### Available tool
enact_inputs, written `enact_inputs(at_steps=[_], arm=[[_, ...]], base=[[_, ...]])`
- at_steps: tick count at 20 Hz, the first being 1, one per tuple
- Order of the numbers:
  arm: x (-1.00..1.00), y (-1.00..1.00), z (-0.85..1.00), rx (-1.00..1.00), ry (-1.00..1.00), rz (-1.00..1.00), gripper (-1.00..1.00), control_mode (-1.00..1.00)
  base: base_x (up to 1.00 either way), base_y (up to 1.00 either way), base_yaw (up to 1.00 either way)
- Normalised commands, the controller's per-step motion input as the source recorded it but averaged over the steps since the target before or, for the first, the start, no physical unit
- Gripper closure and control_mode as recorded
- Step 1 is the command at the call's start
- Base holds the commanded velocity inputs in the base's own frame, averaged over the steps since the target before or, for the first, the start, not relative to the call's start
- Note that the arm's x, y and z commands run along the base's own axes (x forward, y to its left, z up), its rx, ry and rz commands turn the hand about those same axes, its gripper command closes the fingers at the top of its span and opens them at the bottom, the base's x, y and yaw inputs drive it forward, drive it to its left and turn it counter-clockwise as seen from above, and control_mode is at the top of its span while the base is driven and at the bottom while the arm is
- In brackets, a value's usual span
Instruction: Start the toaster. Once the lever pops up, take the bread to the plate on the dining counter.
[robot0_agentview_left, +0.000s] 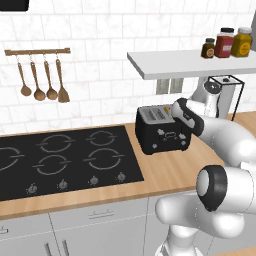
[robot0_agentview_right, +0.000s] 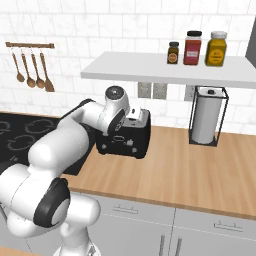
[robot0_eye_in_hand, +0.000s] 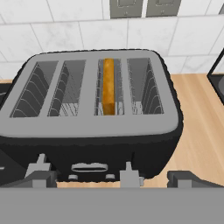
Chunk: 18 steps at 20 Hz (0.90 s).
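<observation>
**Arm parked right over the toaster, bread sitting in a slot**

The white arm folds forward from the base and bends down so the end effector (robot0_eye_in_hand: 112, 177) hangs just in front of and above the toaster (robot0_agentview_left: 162, 131), looking down into it. Its fingers (robot0_eye_in_hand: 41, 177) are spread wide, with nothing between them.

Counts: one black toaster with four silver slots on top in the hand view, and one slice of bread (robot0_eye_in_hand: 108, 85) standing on edge in the third slot from the left. Two levers poke out low on the front.

Around it: the wooden tabletop (robot0_agentview_right: 190, 170), a black stove (robot0_agentview_left: 65, 160) to the left, four wooden utensils (robot0_agentview_left: 42, 80) on a wall rail, three spice jars (robot0_agentview_right: 195, 48) on a white shelf (robot0_agentview_right: 150, 70), and a paper towel holder (robot0_agentview_right: 206, 116) to the right. The arm's own wrist covers part of the toaster in both base views.
</observation>
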Motion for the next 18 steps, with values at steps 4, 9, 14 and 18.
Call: enact_inputs(at_steps=[4,9,14,18], arm=[[0.0,0.0,0.0,0.0,0.0,0.0,-1.0,-1.0],[0.0,0.0,0.0,0.0,0.0,0.0,-1.0,-1.0],[0.0,0.0,0.0,0.0,0.0,0.0,-1.0,-1.0],[0.0,0.0,0.0,0.0,0.0,0.0,-1.0,-1.0]], base=[[0.0,0.0,0.0],[0.0,0.0,0.0],[0.0,0.0,0.0],[0.0,0.0,0.0]])
